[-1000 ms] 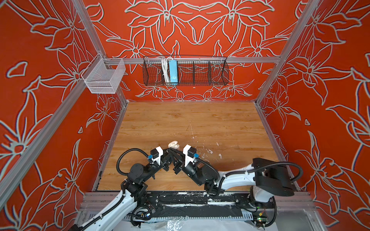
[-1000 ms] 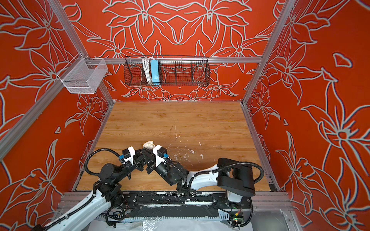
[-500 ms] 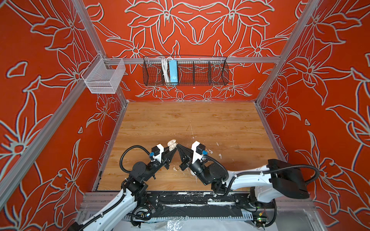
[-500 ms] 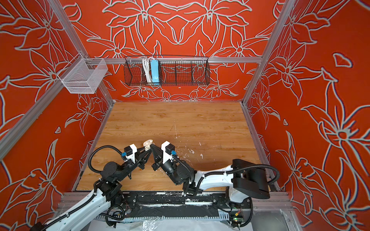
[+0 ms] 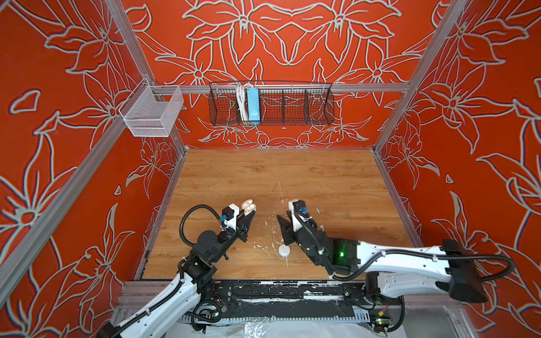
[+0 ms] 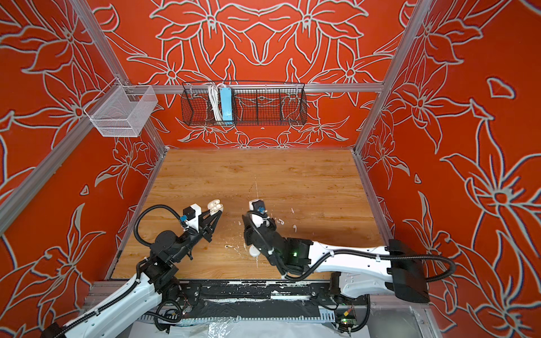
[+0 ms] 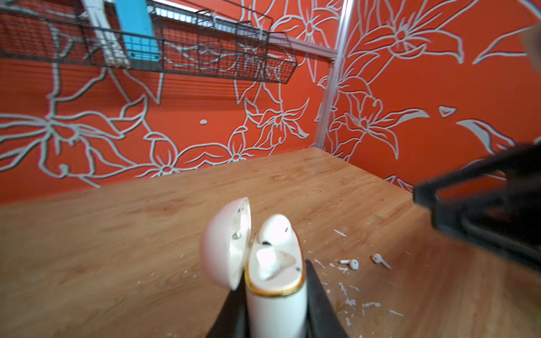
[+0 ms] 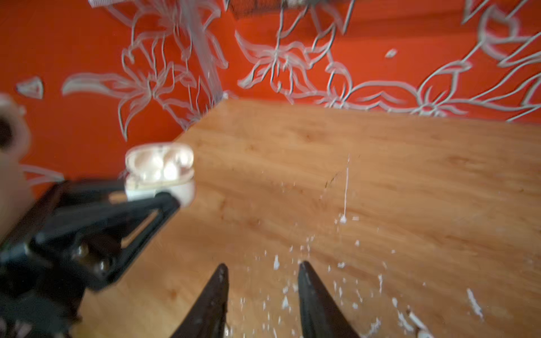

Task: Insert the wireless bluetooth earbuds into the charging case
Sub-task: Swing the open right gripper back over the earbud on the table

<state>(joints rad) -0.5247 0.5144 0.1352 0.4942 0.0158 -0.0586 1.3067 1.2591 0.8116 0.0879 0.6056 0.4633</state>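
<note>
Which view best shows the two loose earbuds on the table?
Left wrist: the earbuds lie apart, stems plain. In a top view they are tiny specks; the right wrist view is too blurred to tell.

right tool (image 8: 262,265): drawn back rightward from left tool (image 5: 250,215) | jaws now parted | charging case (image 5: 284,250) uncovered

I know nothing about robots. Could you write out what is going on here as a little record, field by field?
Left gripper: shut on an open cream case, lid flipped up
Right gripper: open, holding nothing
Loose earbuds: two, lying side by side on the wooden table, outside both cases
Round white case: on the table near the right gripper, untouched, looks closed
</note>
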